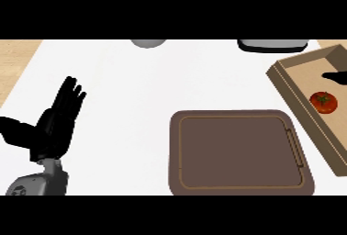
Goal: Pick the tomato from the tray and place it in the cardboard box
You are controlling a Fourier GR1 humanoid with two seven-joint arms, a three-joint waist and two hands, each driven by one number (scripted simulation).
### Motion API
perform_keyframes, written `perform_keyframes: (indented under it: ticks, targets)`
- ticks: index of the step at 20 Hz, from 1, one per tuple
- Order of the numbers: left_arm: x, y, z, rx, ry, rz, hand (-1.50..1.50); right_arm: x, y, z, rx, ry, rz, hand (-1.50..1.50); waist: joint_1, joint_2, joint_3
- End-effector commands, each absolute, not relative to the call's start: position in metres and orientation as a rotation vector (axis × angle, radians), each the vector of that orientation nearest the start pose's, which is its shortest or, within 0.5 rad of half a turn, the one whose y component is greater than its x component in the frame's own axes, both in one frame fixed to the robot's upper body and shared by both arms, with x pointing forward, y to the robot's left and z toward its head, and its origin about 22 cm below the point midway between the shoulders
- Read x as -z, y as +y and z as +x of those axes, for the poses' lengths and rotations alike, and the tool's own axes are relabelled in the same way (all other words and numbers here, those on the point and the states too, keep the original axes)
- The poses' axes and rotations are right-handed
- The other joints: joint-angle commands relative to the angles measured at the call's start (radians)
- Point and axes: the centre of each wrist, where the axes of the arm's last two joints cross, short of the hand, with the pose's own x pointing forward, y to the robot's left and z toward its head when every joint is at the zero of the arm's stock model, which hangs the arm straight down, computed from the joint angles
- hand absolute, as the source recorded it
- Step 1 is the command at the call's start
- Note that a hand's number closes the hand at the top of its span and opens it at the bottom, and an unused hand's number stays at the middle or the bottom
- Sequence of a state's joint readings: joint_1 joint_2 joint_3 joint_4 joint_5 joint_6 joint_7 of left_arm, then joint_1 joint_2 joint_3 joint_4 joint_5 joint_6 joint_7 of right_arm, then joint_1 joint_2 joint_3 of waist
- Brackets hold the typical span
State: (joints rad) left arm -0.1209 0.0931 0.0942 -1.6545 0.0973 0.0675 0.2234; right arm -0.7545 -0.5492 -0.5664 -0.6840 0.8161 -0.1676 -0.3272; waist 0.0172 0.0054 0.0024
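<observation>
Tomato (323, 102) sits inside the box (288, 78) at the far right of the table (136, 92), so from my head view the placing looks done and the brown tray (237, 153) holds nothing. A dark shape at the right edge, just beyond the tomato, may be my right robot hand; I cannot tell its fingers. If it is, pulling it out low could nudge the tomato or catch the box wall and shift the box. My left robot hand (58, 121) rests at the left, fingers straight, holding nothing.
</observation>
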Motion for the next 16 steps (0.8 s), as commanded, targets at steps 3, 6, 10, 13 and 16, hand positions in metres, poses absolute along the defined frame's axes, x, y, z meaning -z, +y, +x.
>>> perform_keyframes:
  ticks: [3, 6, 10, 13, 16]
  targets:
    - [-0.061, 0.261, 0.266, -0.107, -1.542, 0.049, 0.00, -0.142, -0.442, 0.385, -0.044, -1.720, -0.864, -1.50, -0.007, -0.007, -0.001]
    - [-0.051, 0.252, 0.269, -0.123, -1.545, 0.067, 0.00, -0.133, -0.459, 0.373, 0.082, -1.767, -0.740, -1.50, -0.020, -0.005, -0.001]
    - [-0.057, 0.268, 0.269, -0.098, -1.559, 0.079, 0.00, -0.139, -0.501, 0.346, 0.191, -1.810, -0.710, -1.50, -0.009, -0.001, -0.001]
    - [-0.046, 0.264, 0.263, -0.109, -1.548, 0.069, 0.00, -0.121, -0.515, 0.329, 0.256, -1.798, -0.721, -1.50, -0.010, -0.002, -0.001]
    - [-0.059, 0.243, 0.270, -0.106, -1.554, 0.058, 0.00, -0.135, -0.533, 0.319, 0.286, -1.814, -0.749, -1.50, -0.004, 0.000, -0.001]
